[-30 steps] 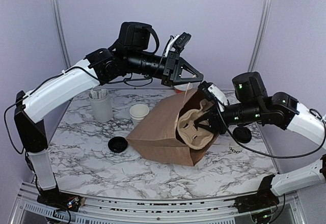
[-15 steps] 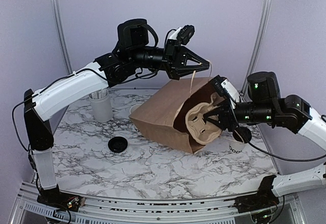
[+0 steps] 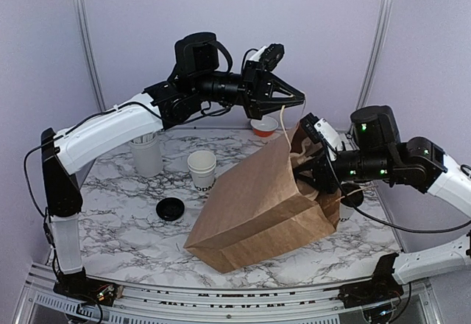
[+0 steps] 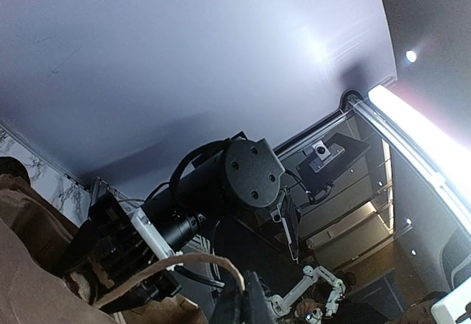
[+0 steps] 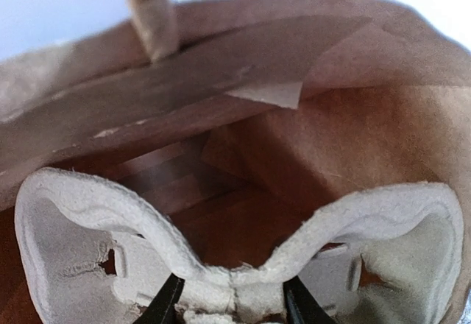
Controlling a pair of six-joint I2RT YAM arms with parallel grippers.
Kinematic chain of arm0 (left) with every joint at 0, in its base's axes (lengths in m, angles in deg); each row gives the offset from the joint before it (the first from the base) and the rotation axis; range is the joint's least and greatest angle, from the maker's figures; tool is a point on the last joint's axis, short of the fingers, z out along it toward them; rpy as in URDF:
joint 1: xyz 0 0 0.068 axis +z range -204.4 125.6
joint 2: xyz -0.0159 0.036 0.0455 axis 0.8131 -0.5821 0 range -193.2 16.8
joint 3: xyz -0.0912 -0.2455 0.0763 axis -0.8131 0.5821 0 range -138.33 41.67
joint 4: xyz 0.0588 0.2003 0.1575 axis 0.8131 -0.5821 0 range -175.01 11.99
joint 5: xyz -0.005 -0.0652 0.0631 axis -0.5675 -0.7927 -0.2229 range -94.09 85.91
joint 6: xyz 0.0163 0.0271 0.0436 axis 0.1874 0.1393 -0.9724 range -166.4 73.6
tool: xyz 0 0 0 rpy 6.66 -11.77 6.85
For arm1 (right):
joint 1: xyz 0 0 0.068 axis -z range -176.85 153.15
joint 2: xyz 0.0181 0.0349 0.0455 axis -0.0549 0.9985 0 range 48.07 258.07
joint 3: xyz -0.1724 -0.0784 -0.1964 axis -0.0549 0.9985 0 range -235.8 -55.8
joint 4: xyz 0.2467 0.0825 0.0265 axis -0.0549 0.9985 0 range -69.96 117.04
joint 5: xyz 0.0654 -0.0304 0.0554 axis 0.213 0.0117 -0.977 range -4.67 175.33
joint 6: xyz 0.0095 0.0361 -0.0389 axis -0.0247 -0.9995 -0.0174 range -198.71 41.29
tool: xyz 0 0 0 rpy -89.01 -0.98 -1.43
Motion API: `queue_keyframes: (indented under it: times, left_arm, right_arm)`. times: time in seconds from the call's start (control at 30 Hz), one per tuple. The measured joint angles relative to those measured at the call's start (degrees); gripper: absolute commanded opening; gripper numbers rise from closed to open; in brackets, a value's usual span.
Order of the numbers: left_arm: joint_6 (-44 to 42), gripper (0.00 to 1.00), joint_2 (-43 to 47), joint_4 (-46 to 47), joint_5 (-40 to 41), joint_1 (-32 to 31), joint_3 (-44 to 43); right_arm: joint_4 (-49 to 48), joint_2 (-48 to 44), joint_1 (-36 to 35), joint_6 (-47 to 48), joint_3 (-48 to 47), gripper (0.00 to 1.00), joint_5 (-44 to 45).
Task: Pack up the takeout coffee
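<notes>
The white paper cup (image 3: 202,168) with dark lettering low on its side stands upright at mid-left, uncovered. Its black lid (image 3: 170,208) lies flat on the marble in front of it. A brown paper bag (image 3: 257,210) hangs tilted, base off the table, mouth up and to the right. My left gripper (image 3: 296,103) is shut on the bag's paper handle (image 4: 165,265) and holds it up. My right gripper (image 5: 234,305) is inside the bag's mouth, holding the middle divider of a pulp cup carrier (image 5: 88,221).
A taller white cylindrical holder (image 3: 146,155) with packets stands at the far left. A red bowl with a white inside sits at the back. A white cup under a dark round lid (image 3: 350,196) shows partly behind the bag at right.
The bag has been turned in the air, its mouth more upward. The carrier has gone deeper into it and shows only partly from above. The white cup is uncovered again.
</notes>
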Motion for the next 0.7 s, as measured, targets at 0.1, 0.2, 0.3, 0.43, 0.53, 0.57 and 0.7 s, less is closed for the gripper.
queue_keyframes:
  times: [0.1,0.2,0.3,0.43,0.53,0.57,0.7]
  left_arm:
    - [1.6,0.0,-2.51,1.09,0.0,-0.46,-1.42]
    - [3.45,0.0,-4.57,2.19,0.02,-0.92,-1.99]
    - [4.85,0.0,-5.44,3.32,0.0,-1.01,-1.99]
    - [6.49,0.0,-5.51,5.86,-0.02,-0.42,-1.81]
    - [8.79,0.0,-5.38,9.6,-0.09,0.55,0.2]
    - [10.34,0.0,-5.38,11.32,-0.07,0.94,1.18]
    - [17.7,0.0,-5.38,20.26,0.0,2.64,6.67]
  right_arm:
    - [-0.33,0.7,-0.72,-0.02,0.0,0.35,-0.59]
    - [-0.33,0.94,-1.01,0.0,0.0,0.35,-0.92]
    - [-0.33,0.94,-0.98,0.0,0.0,0.35,-1.09]
    - [-0.37,0.61,-1.01,0.0,0.0,0.35,-1.16]
    - [-0.35,0.24,-1.01,0.0,0.0,0.35,-1.53]
    - [-0.35,0.24,-1.01,0.0,0.0,0.35,-1.73]
    - [-0.26,0.92,-1.03,0.02,-0.04,0.35,-2.25]
